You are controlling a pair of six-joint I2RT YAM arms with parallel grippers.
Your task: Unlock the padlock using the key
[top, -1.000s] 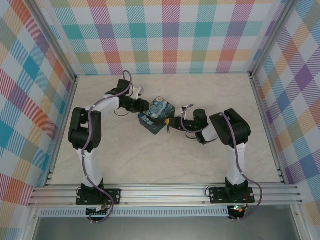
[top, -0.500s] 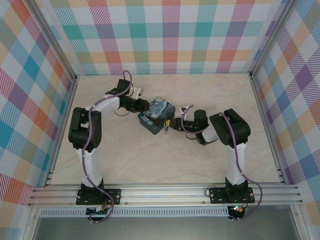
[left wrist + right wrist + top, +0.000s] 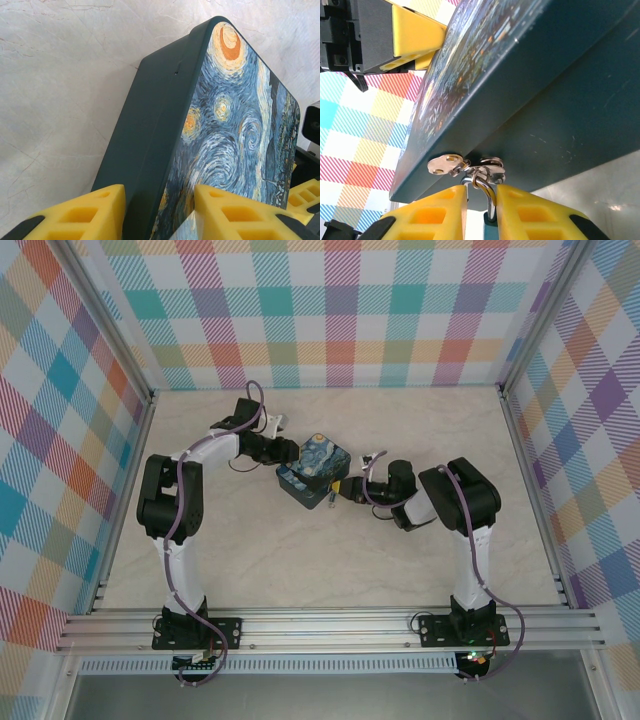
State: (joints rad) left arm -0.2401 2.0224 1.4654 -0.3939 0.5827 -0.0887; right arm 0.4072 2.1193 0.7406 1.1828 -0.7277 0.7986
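Observation:
The blue-and-yellow swirl-painted tin [image 3: 313,470] lies mid-table. My left gripper [image 3: 287,453] is shut on its far-left corner, and the yellow fingers [image 3: 90,215] straddle the tin's [image 3: 165,125] edge. The padlock [image 3: 490,200] hangs by its shiny shackle from the hasp [image 3: 487,167] on the tin's near-right side. Its blue body peeks out low between the pads. My right gripper [image 3: 481,210] is still part open around the shackle, and it sits at the tin's near-right corner [image 3: 343,490]. A flat silver tab [image 3: 445,164] with two holes lies beside the hasp. The key is hidden.
The marble tabletop [image 3: 300,560] is boxed in by plaid walls [image 3: 340,310] and metal rails [image 3: 330,625]. Both arms' elbows reach toward the tin from the left and the right.
My right gripper's jaws have closed in on the padlock's shackle and the gripper has edged left toward the tin. The left arm and the tin have not moved.

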